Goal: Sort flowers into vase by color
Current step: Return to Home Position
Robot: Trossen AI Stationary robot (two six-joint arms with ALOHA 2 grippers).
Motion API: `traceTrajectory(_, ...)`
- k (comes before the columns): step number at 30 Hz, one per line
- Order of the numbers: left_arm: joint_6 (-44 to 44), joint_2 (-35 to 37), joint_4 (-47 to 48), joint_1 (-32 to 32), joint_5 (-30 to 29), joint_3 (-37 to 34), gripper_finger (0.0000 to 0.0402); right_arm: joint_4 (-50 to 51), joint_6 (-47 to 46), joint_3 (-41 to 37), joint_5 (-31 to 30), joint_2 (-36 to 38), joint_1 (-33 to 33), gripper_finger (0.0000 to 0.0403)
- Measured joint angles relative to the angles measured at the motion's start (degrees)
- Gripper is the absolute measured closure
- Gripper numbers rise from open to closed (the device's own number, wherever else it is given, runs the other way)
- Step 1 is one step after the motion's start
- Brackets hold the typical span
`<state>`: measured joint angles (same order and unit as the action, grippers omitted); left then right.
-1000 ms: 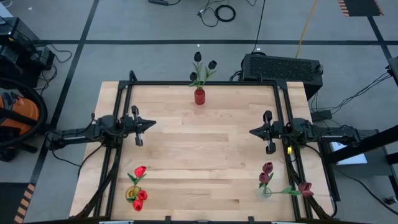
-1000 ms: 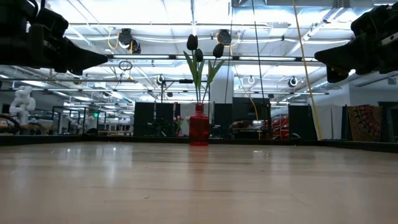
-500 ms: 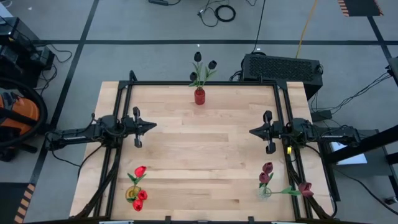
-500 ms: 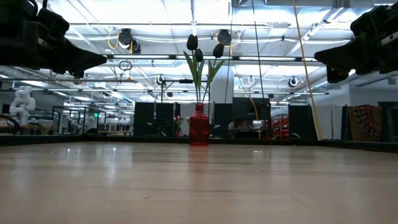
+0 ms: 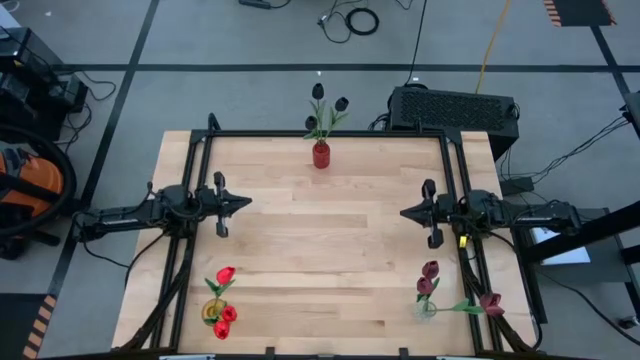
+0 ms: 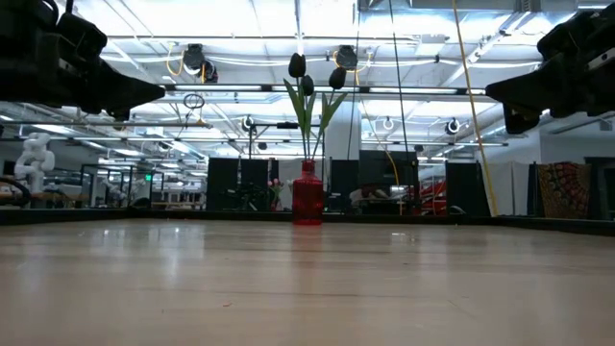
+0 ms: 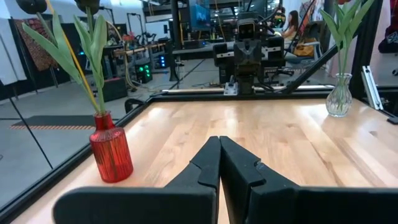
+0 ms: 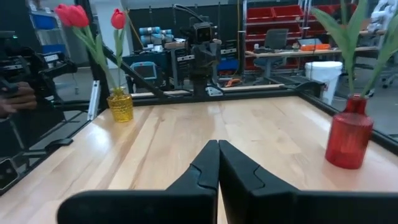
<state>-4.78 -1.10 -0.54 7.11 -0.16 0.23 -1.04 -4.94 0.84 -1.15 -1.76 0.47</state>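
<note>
Now you are parking both arms over the table (image 5: 320,230): left gripper (image 5: 243,203) mid-left, right gripper (image 5: 405,212) mid-right, each with fingers pressed together, carrying nothing. Move level, clear of blooms. Red vase (image 5: 321,155), top centre, is holding black flowers (image 5: 318,92); yellow vase (image 5: 214,310), lower left, red flowers (image 5: 225,274); clear vase (image 5: 427,308), lower right, maroon flowers (image 5: 430,269).

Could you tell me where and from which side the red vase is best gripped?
Grip the red vase probably around its ribbed body, below the narrow neck, coming in level from the middle of the table. It stands upright at the far edge, and black flowers rising from its mouth block the top.
</note>
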Motion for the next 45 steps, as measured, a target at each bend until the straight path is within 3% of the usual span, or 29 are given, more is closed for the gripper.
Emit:
traceTrajectory(5,-0.02,0.00,-0.02,0.00,-0.02,0.02,0.0392,0.17,-0.82,0.00,2.61,0.02,0.00,0.0403)
traceTrajectory(15,0.14,0.00,-0.09,0.00,0.16,0.01,0.0392,0.09,-2.37,-0.01,3.00,0.09,0.62,0.0403)
traceTrajectory(23,2.99,0.00,-0.22,-0.04,4.32,0.00,0.0392,0.09,-1.45,-0.02,2.69,0.09,3.26,0.0403)
traceTrajectory(45,-0.20,0.00,-0.94,-1.29,6.44,0.00,0.0392,0.04,0.04,-0.02,2.52,0.09,3.41,0.0403)
